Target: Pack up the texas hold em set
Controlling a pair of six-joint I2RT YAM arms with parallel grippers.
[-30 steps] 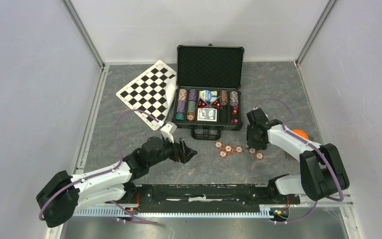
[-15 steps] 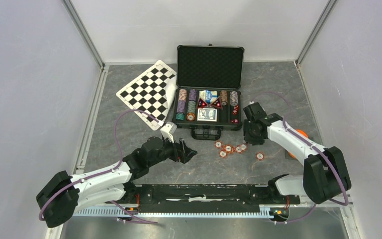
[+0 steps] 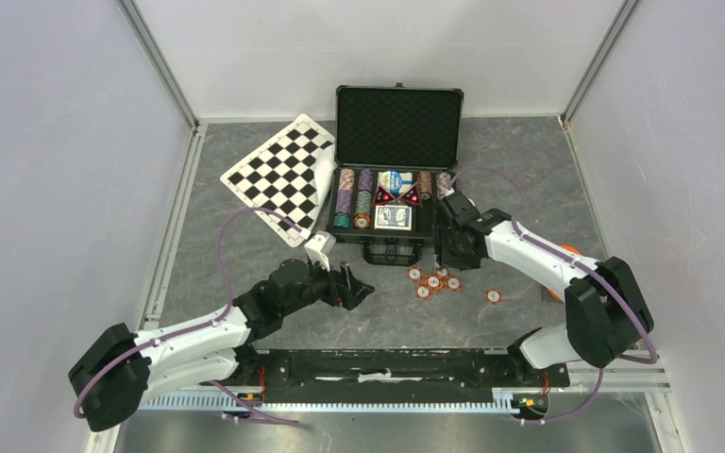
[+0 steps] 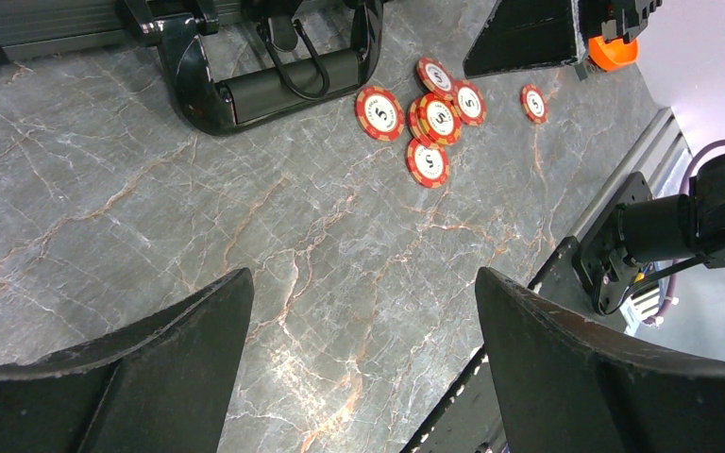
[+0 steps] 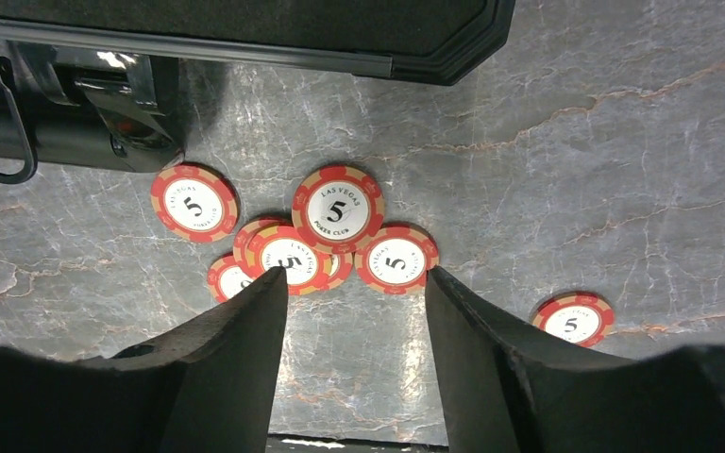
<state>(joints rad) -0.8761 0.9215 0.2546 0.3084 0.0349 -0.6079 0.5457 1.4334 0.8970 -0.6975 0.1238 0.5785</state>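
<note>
The black case lies open at the back, its tray holding rows of chips, card decks and red dice. Several red 5 chips lie in a loose cluster on the table just in front of the case handle, with one chip apart to the right. My right gripper hovers at the case's right front corner, over the cluster. In the right wrist view it stands open and empty, the chips just beyond its tips. Left of the chips, my left gripper is wide open above bare table.
A black-and-white checkered board lies left of the case, touching it. An orange object sits behind my right arm. Grey walls close in both sides, and a black rail runs along the near edge.
My right gripper has swung left and back toward the case and its jaws have opened wider. One chip that lay apart on the right now lies with the cluster. The left arm has not moved.
</note>
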